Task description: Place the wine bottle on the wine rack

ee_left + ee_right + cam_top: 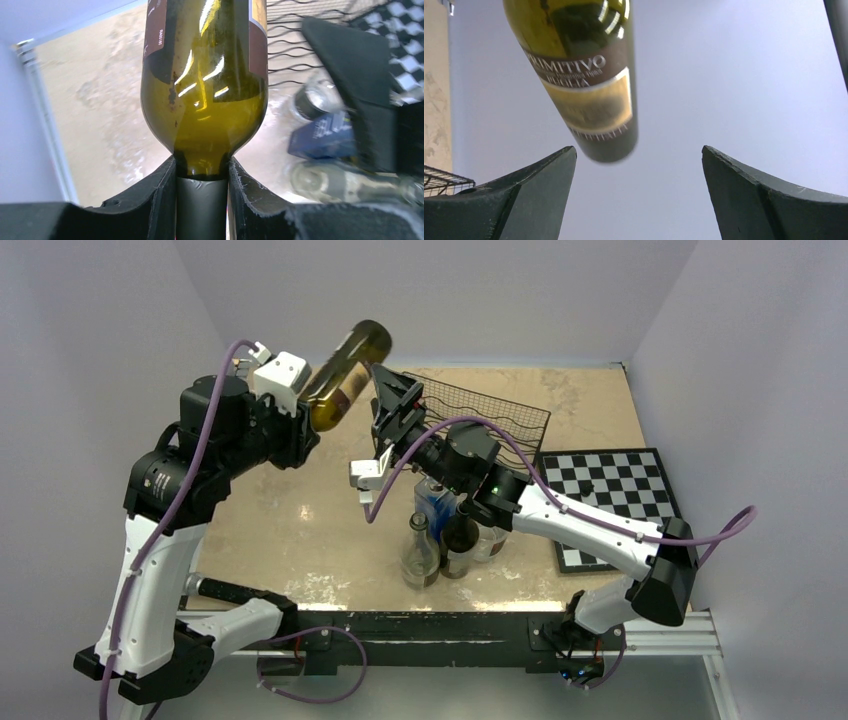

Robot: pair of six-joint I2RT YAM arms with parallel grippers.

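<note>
The left fingers (155,200) clamp the wine bottle's (345,375) neck, base toward one o'clock, while the right fingers (524,200) spread wide near it, likely to steady it onto the wine rack (490,412).

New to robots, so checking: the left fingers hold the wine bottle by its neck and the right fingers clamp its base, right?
No: the right fingers stand open, not gripping the base, as the right wrist view shows. The left fingers do hold the wine bottle by its neck.
</note>
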